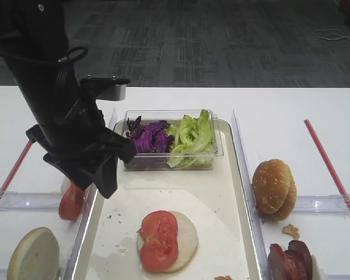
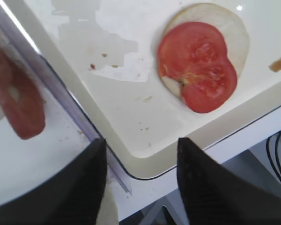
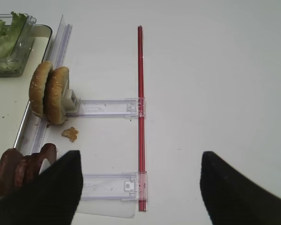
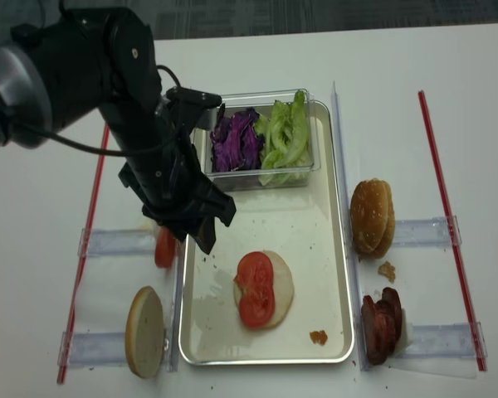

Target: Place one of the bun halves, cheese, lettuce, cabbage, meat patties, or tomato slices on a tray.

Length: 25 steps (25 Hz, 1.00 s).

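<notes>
The bright red thin tomato slice [image 1: 71, 202], standing on edge on the white desk [image 1: 291, 111] just outside the cream-white rectangular tray [image 1: 227, 192], lies at about seven o'clock from your left pincer [image 1: 99, 178], which hangs released and empty over the tray's left rim, nearer than the right pincer [image 3: 138, 187], also released.

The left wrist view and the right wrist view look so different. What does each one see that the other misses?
Only the left wrist view shows the tomato slices lying on a pale bun half, plus a blurred red slice outside the tray's edge.

Only the right wrist view shows the sesame buns standing on edge, the meat patties, the lettuce in its clear tub, and a red strip.

Both show part of the tray and their own open black fingers at the bottom.
</notes>
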{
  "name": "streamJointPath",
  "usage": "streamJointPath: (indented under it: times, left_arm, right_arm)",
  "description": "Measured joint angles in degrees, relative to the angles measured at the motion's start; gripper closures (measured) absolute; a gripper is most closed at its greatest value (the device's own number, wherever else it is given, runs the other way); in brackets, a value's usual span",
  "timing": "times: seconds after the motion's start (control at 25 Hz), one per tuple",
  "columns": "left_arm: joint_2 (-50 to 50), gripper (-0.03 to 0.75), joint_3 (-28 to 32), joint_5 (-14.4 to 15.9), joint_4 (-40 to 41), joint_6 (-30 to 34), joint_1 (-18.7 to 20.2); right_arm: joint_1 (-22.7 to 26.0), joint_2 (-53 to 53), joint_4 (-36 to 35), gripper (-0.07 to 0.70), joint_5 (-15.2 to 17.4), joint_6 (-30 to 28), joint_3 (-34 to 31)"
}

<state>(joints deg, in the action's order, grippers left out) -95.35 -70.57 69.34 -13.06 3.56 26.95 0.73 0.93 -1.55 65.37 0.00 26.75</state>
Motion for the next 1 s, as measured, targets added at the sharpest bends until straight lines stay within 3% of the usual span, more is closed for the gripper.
streamJointPath:
  times: [0.52, 1.0]
  left_arm:
    - [0.0, 0.387, -0.12, 0.13, 9.66, -0.7, -7.18]
    - [0.0, 0.387, -0.12, 0.13, 13.06, -1.1, -15.95]
  right_arm:
    - [0.0, 0.0, 0.0, 0.069, 0.12, 0.0, 0.0]
    - [0.0, 0.0, 0.0, 0.069, 0.12, 0.0, 0.0]
